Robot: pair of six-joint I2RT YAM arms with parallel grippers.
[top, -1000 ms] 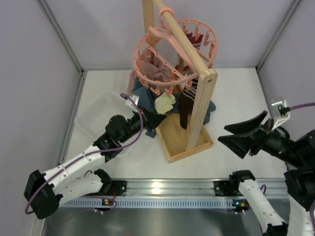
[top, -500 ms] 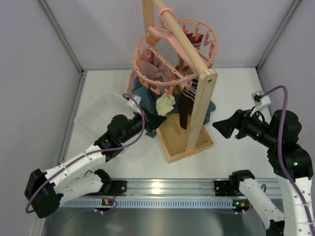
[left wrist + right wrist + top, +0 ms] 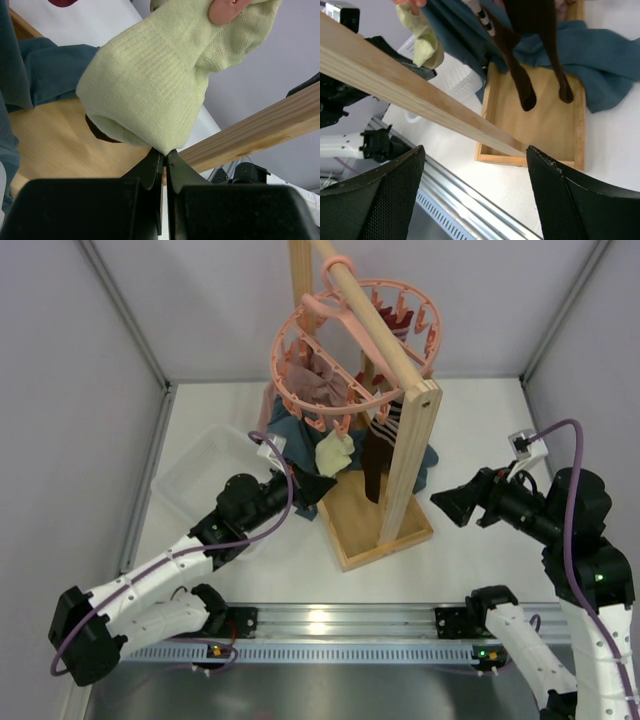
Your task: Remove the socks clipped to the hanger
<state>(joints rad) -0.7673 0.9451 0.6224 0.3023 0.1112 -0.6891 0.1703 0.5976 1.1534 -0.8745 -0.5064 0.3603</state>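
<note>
Rack mid-desk, hanger on its bar, one arm at each side.

The rack (image 3: 410, 450) stands at the middle of the desk (image 3: 480, 430) on its base tray (image 3: 395, 530). The hanger (image 3: 280, 360) hangs from the bar (image 3: 375, 325) at the top. The leftmost sock (image 3: 335, 452) and the other socks (image 3: 375, 465) hang under its near and far rims, above the tray. A cloth (image 3: 288, 430) lies behind them, spilling past the tray on both sides. A bin (image 3: 195, 475) sits left of the rack. The left pincer (image 3: 325, 483), between bin and tray, pinches the leftmost sock's lower tip. The right pincer (image 3: 450, 505) is right of the tray, apart from it.

Wooden rack (image 3: 408, 455), blue cloth (image 3: 287, 430) piled at its base, clear bin (image 3: 195, 475) to L.
</note>
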